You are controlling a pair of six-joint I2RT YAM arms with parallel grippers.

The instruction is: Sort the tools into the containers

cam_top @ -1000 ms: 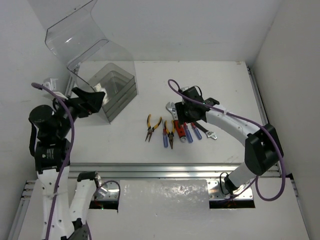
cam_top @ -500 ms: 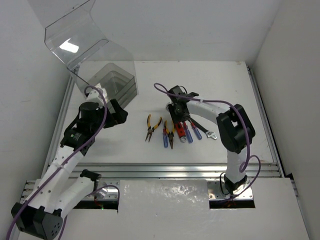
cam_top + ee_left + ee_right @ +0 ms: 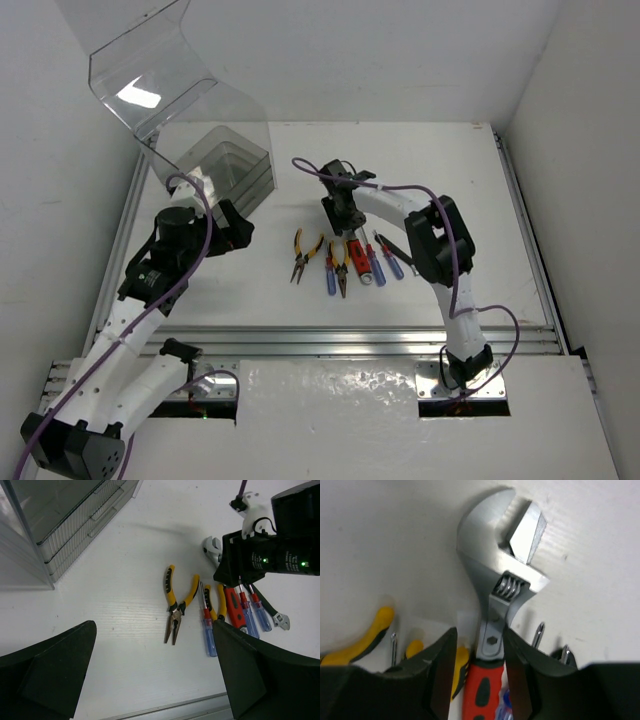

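Observation:
The tools lie in a row mid-table: yellow-handled pliers [image 3: 303, 255], a second pair [image 3: 341, 268], blue-handled screwdrivers [image 3: 328, 275] and a silver adjustable wrench [image 3: 500, 570] with a red handle [image 3: 358, 262]. My right gripper [image 3: 481, 636] is down over the wrench, its fingers part open around the neck just above the red grip; the wrench still lies flat. My left gripper [image 3: 155, 680] hangs wide open and empty above the table, left of the pliers [image 3: 175, 605]. The clear container [image 3: 215, 170] with stacked trays stands at the back left.
A black-handled tool [image 3: 272, 614] lies at the right end of the row, partly under the right arm. The container's clear lid [image 3: 140, 70] stands raised behind it. A metal rail [image 3: 330, 340] runs along the table's near edge.
The left arm moved down and slightly right beside the container. The right arm folded in, its gripper shifted slightly left and back, and its fingers narrowed around the wrench neck.

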